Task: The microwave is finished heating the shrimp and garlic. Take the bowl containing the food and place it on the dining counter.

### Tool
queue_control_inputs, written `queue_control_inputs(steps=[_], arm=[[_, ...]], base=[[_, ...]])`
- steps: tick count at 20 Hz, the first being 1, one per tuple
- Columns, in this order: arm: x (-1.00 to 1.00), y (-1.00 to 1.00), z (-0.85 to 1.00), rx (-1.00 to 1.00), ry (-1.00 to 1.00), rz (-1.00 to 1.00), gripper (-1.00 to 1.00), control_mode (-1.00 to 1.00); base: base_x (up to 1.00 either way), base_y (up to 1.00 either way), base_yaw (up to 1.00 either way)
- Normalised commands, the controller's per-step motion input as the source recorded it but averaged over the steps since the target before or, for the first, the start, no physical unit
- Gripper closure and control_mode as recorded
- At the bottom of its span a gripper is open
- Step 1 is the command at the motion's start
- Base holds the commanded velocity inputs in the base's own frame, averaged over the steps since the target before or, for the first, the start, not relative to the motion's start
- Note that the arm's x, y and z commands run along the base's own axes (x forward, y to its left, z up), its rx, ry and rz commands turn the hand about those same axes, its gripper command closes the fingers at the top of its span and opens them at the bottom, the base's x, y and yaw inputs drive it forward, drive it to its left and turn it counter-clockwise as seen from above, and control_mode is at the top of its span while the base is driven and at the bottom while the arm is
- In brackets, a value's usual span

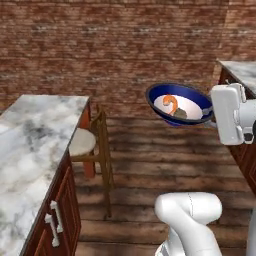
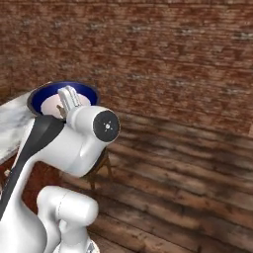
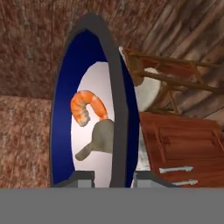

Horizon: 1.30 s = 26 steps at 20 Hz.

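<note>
— Where's the bowl (image 1: 181, 104) right now?

— Up in the air over the wooden floor (image 1: 165, 165), carried at the end of the white arm (image 1: 231, 114). In the left base view it hangs well right of the marble surface (image 1: 30, 145), tipped a little toward the camera so the white inside shows.

— And the food?

— The shrimp (image 1: 170, 103) and the garlic (image 1: 180, 114) both lie inside, touching each other (the shrimp curls just above the grey lump in the hand view, (image 3: 87, 108) and (image 3: 99, 138)).

— What's the end effector (image 3: 112, 177) doing?

— Its two dark tips sit either side of the bowl's rim at the bottom of the hand view, one inside the bowl, one outside, clamped on the dark blue edge.

— Anything near the surface?

— A wooden stool (image 1: 92, 147) with a pale round seat stands just beside its end, against the reddish-brown cabinets (image 1: 60, 210) with silver handles (image 1: 53, 222). Brick wall (image 1: 115, 45) behind all of it.

— From the right base view?

— The bowl (image 2: 49, 96) peeks over the arm's wrist, which covers its near side, with the marble (image 2: 10, 123) at the left edge beyond it.
</note>
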Motion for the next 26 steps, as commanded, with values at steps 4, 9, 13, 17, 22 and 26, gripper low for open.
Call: queue_control_inputs(steps=[4,9,13,17,22,26], arm=[[0.00,0.00,0.00,0.00,0.00,0.00,1.00,1.00],[0.00,0.00,0.00,0.00,0.00,0.00,1.00,1.00],[0.00,0.00,0.00,0.00,0.00,0.00,1.00,1.00],[0.00,0.00,0.00,0.00,0.00,0.00,1.00,1.00],[0.00,0.00,0.00,0.00,0.00,0.00,1.00,1.00],[0.00,0.00,0.00,0.00,0.00,0.00,1.00,1.00]], base=[[-0.24,0.13,0.85],[-0.01,0.06,0.71],[0.17,0.02,0.58],[0.32,0.00,0.56],[0.48,0.00,0.46],[0.74,0.00,0.32]])
